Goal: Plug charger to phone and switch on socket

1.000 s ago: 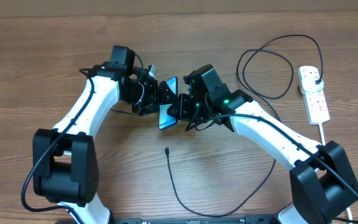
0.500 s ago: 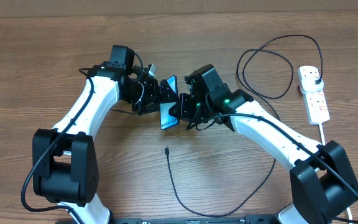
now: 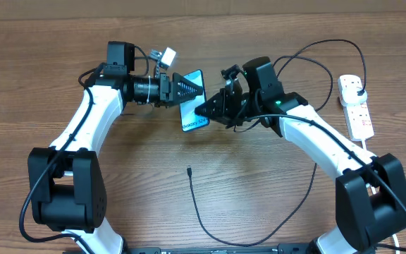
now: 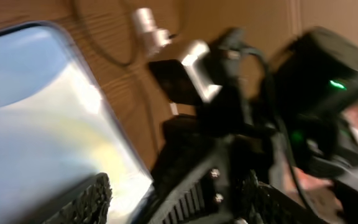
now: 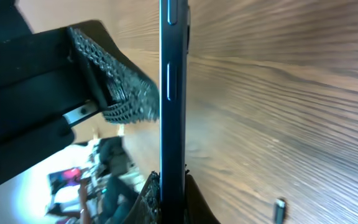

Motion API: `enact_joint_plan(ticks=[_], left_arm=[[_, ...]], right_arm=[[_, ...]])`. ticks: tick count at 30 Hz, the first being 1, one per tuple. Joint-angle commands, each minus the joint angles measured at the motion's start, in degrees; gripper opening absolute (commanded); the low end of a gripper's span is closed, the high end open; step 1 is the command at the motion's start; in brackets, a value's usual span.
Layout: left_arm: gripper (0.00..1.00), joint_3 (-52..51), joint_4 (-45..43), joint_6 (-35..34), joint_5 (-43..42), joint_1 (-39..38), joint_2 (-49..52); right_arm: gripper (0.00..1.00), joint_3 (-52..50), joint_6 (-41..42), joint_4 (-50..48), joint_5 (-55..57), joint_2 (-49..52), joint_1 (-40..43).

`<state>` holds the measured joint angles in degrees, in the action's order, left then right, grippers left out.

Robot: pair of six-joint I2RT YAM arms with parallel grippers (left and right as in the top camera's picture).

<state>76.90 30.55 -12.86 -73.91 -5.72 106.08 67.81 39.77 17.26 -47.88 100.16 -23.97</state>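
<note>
Risk of drop: phone point(image 3: 194, 113) held in the air by the right gripper point(image 3: 206, 113) alone, on one thin edge; could twist or slip down to the table point(image 3: 83, 204) if pushed by the left pad point(image 5: 126, 99).
Risk of bad plug-in: cable tip point(image 3: 189, 170) flat on the wood, well apart from the phone; easy to miss the port if the phone tilts in the grip.
Right fingers: pinched narrow on the phone's edge.
Left fingers: spread wide on the left gripper point(image 3: 192, 88), not clamping; one pad touching or just beside the phone's face.
Phone position: raised between both grippers, tilted, screen visible from above.
Socket point(image 3: 356, 106): far right, black plug point(image 3: 358, 86) in one outlet, well apart from both grippers.
</note>
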Motion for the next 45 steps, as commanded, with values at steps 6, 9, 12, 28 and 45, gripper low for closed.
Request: enact_joint_plan(ticks=[6, 9, 12, 28, 45], left_arm=[[0.72, 0.5, -8.39, -0.26, -16.68, 2.95, -1.31], [0.74, 0.5, -8.31, -0.59, -16.68, 4.5, -1.31], [0.75, 0.5, -8.31, -1.11, -15.89, 5.27, -1.31], [0.69, 0.5, -14.53, -18.45, -3.65, 1.92, -1.31], [0.54, 0.5, -44.5, -47.41, -8.22, 2.12, -1.31]], right_arm=[[0.04, 0.81, -2.89, -3.74, -14.67, -0.61, 6.4], [0.04, 0.81, -4.26, -6.03, -20.74, -0.61, 9.42], [0.04, 0.81, -4.26, -7.63, -25.14, -0.61, 12.22], [0.04, 0.81, 0.59, -11.28, -21.73, -0.61, 7.85], [0.04, 0.81, 17.05, -32.89, -12.98, -0.61, 4.57]])
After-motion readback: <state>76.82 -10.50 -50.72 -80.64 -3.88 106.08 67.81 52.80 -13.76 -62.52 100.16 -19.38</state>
